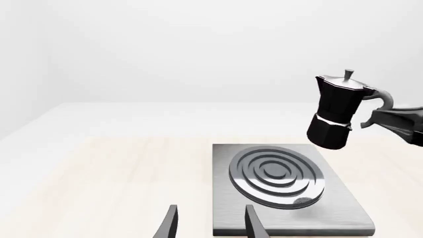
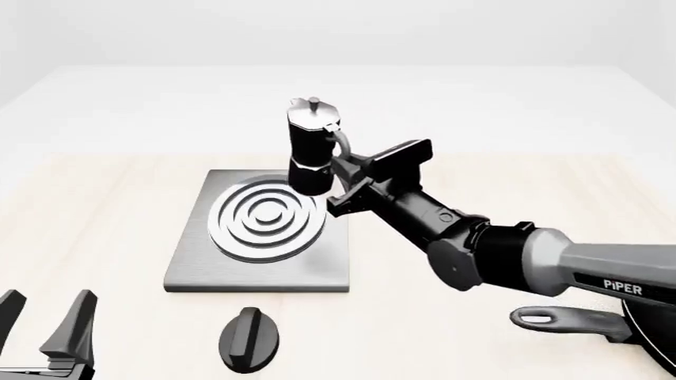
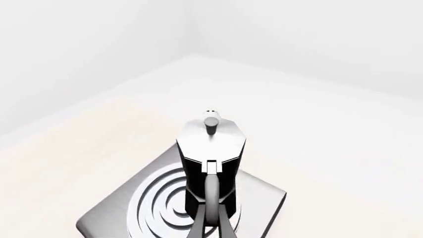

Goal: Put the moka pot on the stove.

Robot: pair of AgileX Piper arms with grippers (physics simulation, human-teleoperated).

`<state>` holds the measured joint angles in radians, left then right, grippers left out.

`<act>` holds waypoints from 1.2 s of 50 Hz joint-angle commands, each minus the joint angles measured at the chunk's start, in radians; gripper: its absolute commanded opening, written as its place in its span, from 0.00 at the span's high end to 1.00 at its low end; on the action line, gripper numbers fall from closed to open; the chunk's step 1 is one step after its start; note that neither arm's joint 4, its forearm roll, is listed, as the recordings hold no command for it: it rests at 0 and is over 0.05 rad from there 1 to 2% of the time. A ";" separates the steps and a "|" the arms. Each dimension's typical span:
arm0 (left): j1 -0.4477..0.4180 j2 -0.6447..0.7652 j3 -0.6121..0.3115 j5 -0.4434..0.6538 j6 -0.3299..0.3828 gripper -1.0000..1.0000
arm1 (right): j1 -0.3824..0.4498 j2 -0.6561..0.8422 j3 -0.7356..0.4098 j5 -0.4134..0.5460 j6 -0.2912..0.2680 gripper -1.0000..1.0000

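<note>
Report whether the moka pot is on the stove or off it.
Off. The moka pot hangs tilted above the stove, held by its handle in the right end effector.

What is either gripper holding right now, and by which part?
The right gripper holds the black, silver-lidded moka pot by its side handle; the left gripper holds nothing.

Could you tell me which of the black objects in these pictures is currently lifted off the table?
The moka pot, held by its handle in the right pincer; the oval knob and pan handle lie on the table.

The right arm (image 2: 549,265) has a grey link lettered PiPER in white, black round joints, and a black gripper (image 2: 343,178). Left gripper (image 2: 47,324): seemingly dark-grey tapered fingers.
</note>
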<state>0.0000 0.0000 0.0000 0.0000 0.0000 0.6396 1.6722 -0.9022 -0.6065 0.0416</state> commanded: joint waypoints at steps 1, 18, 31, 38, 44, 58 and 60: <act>0.000 0.000 0.000 0.000 0.000 0.00 | 0.021 0.054 -0.065 0.003 0.007 1.00; 0.000 0.000 0.000 0.000 0.000 0.00 | 0.045 0.123 -0.118 0.008 0.013 1.00; 0.000 0.000 0.000 0.000 0.000 0.00 | 0.055 0.190 -0.159 0.004 0.025 1.00; 0.000 0.000 0.000 0.000 0.000 0.00 | 0.062 0.216 -0.176 0.005 0.030 1.00; 0.000 0.000 0.000 0.000 0.000 0.00 | 0.064 0.233 -0.192 0.009 0.031 1.00; 0.000 0.000 0.000 0.000 0.000 0.00 | 0.068 0.262 -0.214 0.018 0.033 1.00; 0.000 0.000 0.000 0.000 0.000 0.00 | 0.069 0.267 -0.218 0.019 0.034 1.00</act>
<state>0.0000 0.0000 0.0000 0.0000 0.0000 0.7054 1.9262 -1.0925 -0.5882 0.0671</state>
